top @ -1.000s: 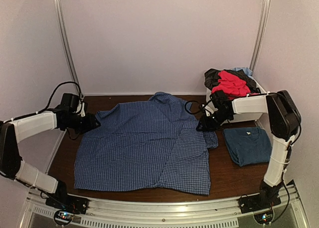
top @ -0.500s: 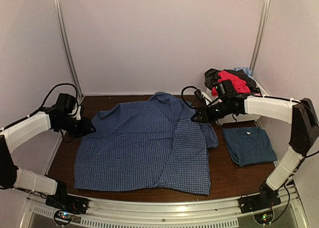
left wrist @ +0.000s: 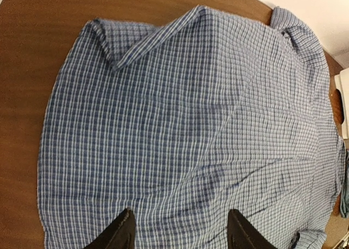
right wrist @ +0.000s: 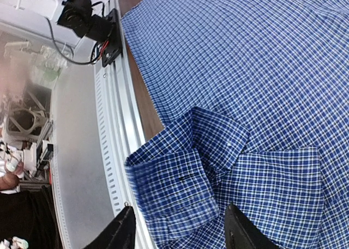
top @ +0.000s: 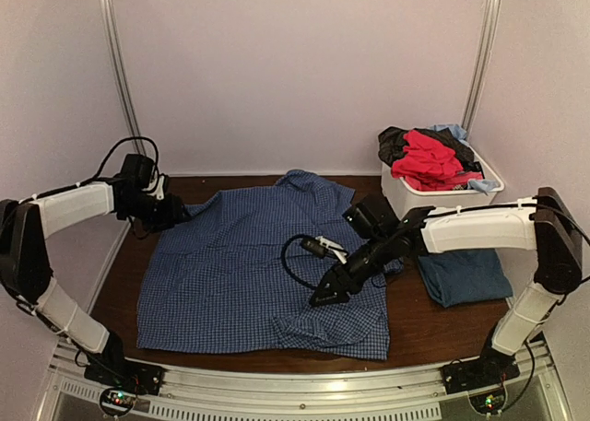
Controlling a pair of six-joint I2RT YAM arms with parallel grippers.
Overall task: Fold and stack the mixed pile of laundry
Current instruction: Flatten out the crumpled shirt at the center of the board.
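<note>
I have the blue-and-white small-check button shirt (top: 249, 274) spread flat across the middle of the brown table (top: 120, 283), collar toward the far wall and hem toward the arm bases.

The left gripper (top: 177, 216) hovers above the shirt's far-left corner, by the shoulder. In the left wrist view its two dark fingers (left wrist: 117, 235) are set well apart, with only checked cloth lying flat beyond them and nothing pinched.

The right gripper (top: 323, 297) reaches across from the right and hangs over the near-right part of the shirt. There the sleeve is doubled back onto the body of the shirt. In the right wrist view those fingers (right wrist: 121, 235) are also spread wide. The buttoned cuff (right wrist: 180, 189) lies just beyond the tips, between the two of them. I see no cloth gripped, though I cannot tell whether the tips touch the fabric.

To the right of the shirt, a folded dark-blue T-shirt (top: 466, 278) lies on the table, partly hidden under the right forearm.

Behind it, in the far-right corner, the white plastic bin (top: 442, 198) holds the rest of the pile. A red garment (top: 426, 156) is on top, a black one (top: 395, 143) is at its left, and a light-blue piece (top: 454, 131) shows at the back.
</note>
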